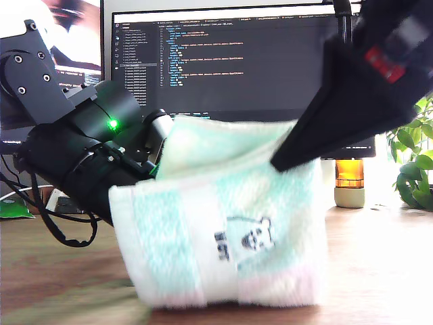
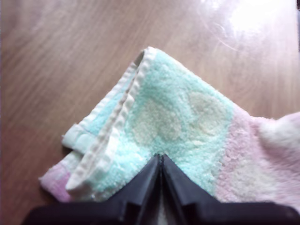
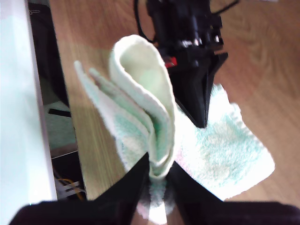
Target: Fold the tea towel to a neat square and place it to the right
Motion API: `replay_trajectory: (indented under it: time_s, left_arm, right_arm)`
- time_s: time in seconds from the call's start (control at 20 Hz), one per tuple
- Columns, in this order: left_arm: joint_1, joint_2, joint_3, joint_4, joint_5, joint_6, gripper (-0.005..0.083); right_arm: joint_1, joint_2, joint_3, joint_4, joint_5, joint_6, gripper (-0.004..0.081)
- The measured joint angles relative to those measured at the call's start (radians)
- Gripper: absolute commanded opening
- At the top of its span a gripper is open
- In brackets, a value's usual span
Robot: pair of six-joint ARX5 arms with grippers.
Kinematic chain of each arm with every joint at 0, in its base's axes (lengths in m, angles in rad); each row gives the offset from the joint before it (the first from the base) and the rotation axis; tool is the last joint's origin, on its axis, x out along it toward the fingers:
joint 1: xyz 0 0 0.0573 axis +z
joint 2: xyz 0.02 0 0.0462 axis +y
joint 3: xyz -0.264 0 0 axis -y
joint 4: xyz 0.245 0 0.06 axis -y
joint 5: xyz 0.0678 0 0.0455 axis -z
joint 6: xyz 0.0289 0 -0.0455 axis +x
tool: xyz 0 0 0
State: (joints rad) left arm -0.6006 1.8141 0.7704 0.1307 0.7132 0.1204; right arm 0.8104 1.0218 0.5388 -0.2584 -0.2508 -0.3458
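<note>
Nearest to us, the towel (image 1: pixel 223 223) stands in the middle of the exterior view. Its lower edge is on the counter (image 1: pixel 379 271) and its upper part is held up by both arms. We judge the task to be midway. The cloth is already doubled over into several layers, but it is a loose, upright bundle, not a flat square. Laying it down, squaring the edges and moving it to the side are all left to do.

The cloth is thick, fluffy terry in pale mint and white, with a pinkish band along the lower edge. A white strip on the front carries a small bear-like figure and some dark lettering too small to read. In the second wrist view the layers curl into a tall loop, so it will likely sag and shift once released.

Our first pincer (image 1: pixel 277 164) comes down from the exterior view's upper right. Its jaws are closed together on the mint part of the towel, as the first wrist view shows (image 2: pixel 161 157). Our second pincer (image 1: pixel 157 135) reaches in from the exterior view's left. It is clamped on the foot of the looped fold (image 3: pixel 158 164), with cloth showing between the jaws.

Behind everything stands a monitor (image 1: pixel 223 61) showing lines of code. An amber bottle (image 1: pixel 349 177) and a plant (image 1: pixel 413 162) are at the exterior view's right.
</note>
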Motion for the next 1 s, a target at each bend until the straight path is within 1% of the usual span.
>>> replay_trajectory:
  time_s: [0.1, 0.25, 0.4, 0.55, 0.75, 1.0]
  left_arm:
    - [-0.003, 0.000, 0.000, -0.011, 0.003, 0.000, -0.0021]
    - [-0.019, -0.002, 0.005, -0.026, 0.003, 0.004, -0.0021]
    - [-0.029, -0.002, 0.006, -0.066, 0.028, 0.005, -0.0021]
    - [-0.032, -0.013, 0.007, -0.101, 0.029, 0.040, -0.0021]
    - [-0.018, -0.046, -0.003, -0.123, 0.016, 0.040, -0.0021]
    - [0.031, -0.186, -0.026, -0.160, -0.018, 0.040, -0.0021]
  right_arm:
    - [-0.014, 0.037, 0.006, 0.004, -0.002, 0.006, -0.0011]
    - [-0.058, 0.099, 0.046, 0.003, -0.023, 0.006, -0.0011]
    - [-0.102, 0.127, 0.070, 0.004, -0.029, 0.006, -0.0011]
    - [-0.140, 0.135, 0.071, 0.003, -0.054, 0.006, -0.0011]
    - [-0.161, 0.137, 0.080, 0.000, -0.056, 0.006, -0.0011]
    - [-0.169, 0.146, 0.081, 0.005, -0.057, 0.016, -0.0011]
